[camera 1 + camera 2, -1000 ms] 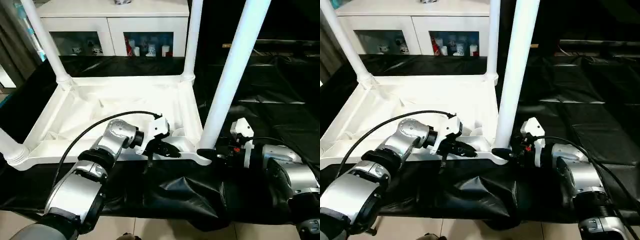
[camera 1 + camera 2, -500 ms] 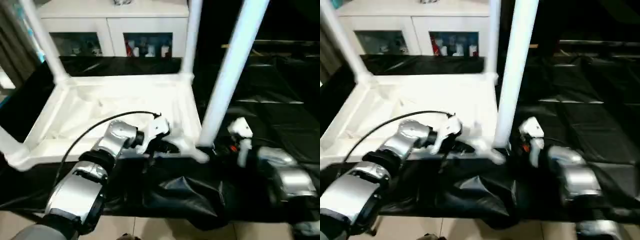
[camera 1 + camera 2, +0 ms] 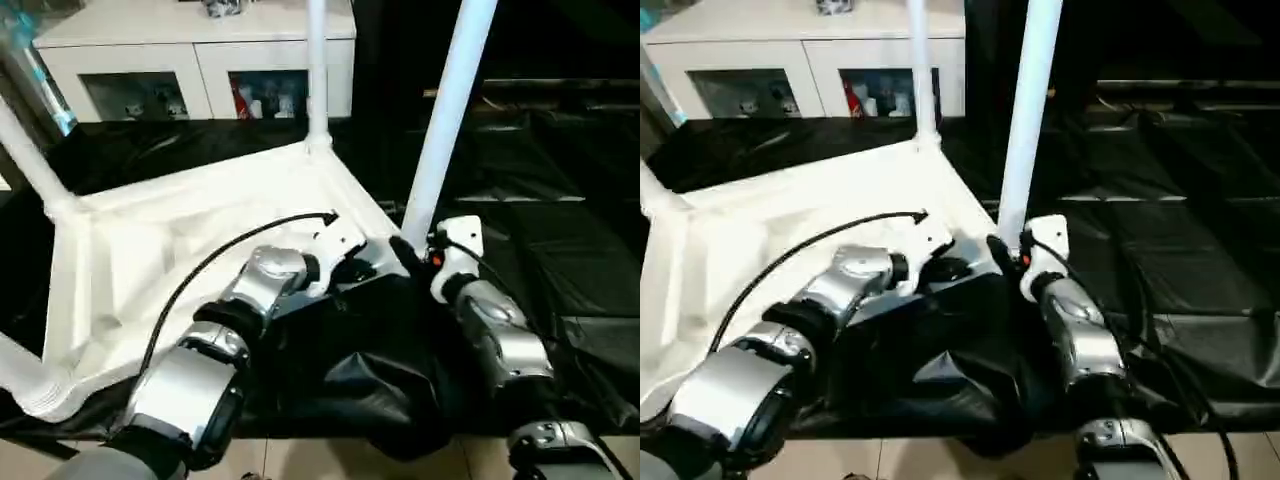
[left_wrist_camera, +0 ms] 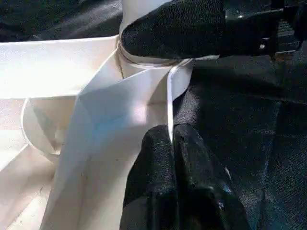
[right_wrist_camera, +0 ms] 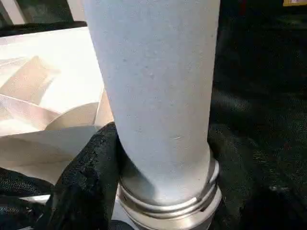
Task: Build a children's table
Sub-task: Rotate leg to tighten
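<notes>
Black sheeting [image 3: 560,230] over the floor, bunched into folds at its near edge; white cabinet [image 3: 200,60] with glass doors behind. Upside down on the sheeting, children's table [image 3: 180,240], legs up. Left gripper [image 4: 170,143] pinched tight on the thin rim by the near right corner socket. Right gripper [image 5: 158,143] spread around that corner's leg [image 3: 445,110], fingers against both sides at its base.

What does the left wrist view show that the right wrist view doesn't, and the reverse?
Left wrist view: the left claw shut on the thin edge of the tabletop, black sheet beside it. Right wrist view: the long tube of the leg up close, the right claw around its base. Both: that leg's corner socket, a black finger against it.
</notes>
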Tool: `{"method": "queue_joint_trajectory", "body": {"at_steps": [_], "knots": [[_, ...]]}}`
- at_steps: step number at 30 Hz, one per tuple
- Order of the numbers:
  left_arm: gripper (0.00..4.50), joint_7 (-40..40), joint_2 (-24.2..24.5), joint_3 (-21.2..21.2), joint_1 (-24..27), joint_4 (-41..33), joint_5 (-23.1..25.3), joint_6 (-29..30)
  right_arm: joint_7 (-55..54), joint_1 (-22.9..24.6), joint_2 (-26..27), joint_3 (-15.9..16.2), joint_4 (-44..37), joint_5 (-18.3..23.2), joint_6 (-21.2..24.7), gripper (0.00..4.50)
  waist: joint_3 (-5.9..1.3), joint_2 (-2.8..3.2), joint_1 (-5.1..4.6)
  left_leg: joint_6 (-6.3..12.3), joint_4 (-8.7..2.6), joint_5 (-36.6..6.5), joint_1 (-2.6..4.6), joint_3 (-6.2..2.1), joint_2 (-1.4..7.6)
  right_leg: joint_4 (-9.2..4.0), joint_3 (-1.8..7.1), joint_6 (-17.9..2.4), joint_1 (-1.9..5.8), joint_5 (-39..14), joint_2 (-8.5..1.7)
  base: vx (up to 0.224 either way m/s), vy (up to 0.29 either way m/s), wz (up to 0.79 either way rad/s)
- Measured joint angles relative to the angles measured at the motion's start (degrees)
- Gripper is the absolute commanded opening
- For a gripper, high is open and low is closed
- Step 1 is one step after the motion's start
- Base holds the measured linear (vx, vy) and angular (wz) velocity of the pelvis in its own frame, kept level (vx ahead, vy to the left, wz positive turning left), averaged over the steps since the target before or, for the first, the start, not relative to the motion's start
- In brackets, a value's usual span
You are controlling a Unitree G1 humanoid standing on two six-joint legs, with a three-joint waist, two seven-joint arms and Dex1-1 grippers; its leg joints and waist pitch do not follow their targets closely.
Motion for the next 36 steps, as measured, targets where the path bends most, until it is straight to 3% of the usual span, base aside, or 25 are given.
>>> {"method": "queue_joint_trajectory", "body": {"at_steps": [6,9,14,23,29,36], "knots": [[0.00,-2.3,0.1,-0.3,-0.1,-0.3,0.0,-0.4,8.0,1.5,-4.7,2.0,-1.3,-0.6,-1.1,3.67,0.01,-0.01,0.25,0.01,-0.02,0.0,-0.13,0.00,-0.01,-0.07,-0.03,0.0,-0.02,0.0,-0.01,0.000,0.000,0.00],[0.00,-5.6,0.7,-0.6,0.0,-0.3,0.0,-1.3,15.4,3.4,-9.1,2.6,-3.6,0.5,-0.9,3.67,0.02,0.00,0.72,0.03,-0.07,0.0,-0.20,-0.01,0.01,-0.06,-0.09,0.1,-0.08,-0.1,-0.01,0.000,0.000,0.00],[0.00,-12.1,1.5,-1.3,0.3,-0.6,-0.4,-3.3,28.7,8.0,-18.0,2.7,-9.2,4.8,1.4,3.67,0.08,0.08,2.24,0.08,-0.05,0.0,-0.26,-0.02,0.08,-0.04,-0.19,0.1,-0.12,-0.1,-0.02,0.000,0.000,0.00],[0.00,-15.3,2.4,-2.1,0.7,-0.9,-0.3,-5.1,40.8,12.9,-26.8,0.2,-17.0,11.2,6.3,3.67,0.12,0.13,3.11,0.04,0.08,0.0,-0.28,0.00,0.08,-0.01,-0.16,0.1,-0.13,0.0,-0.03,0.000,0.000,0.00],[0.00,-16.5,2.5,-2.1,1.0,-1.4,-0.4,-5.3,41.0,14.1,-29.0,-3.1,-17.6,12.7,7.2,3.67,0.10,0.15,3.36,0.09,0.03,0.0,-0.28,-0.01,0.11,0.00,-0.21,0.2,-0.16,-0.1,-0.02,0.000,0.000,0.00],[0.00,-20.1,3.0,-2.1,1.9,-2.2,-0.7,-6.3,40.6,14.2,-27.3,-1.4,-19.7,12.7,7.9,3.67,0.04,0.31,3.40,0.11,0.02,0.0,-0.33,-0.02,0.14,0.01,-0.26,0.2,-0.22,-0.1,-0.01,0.000,0.000,0.00]]}}
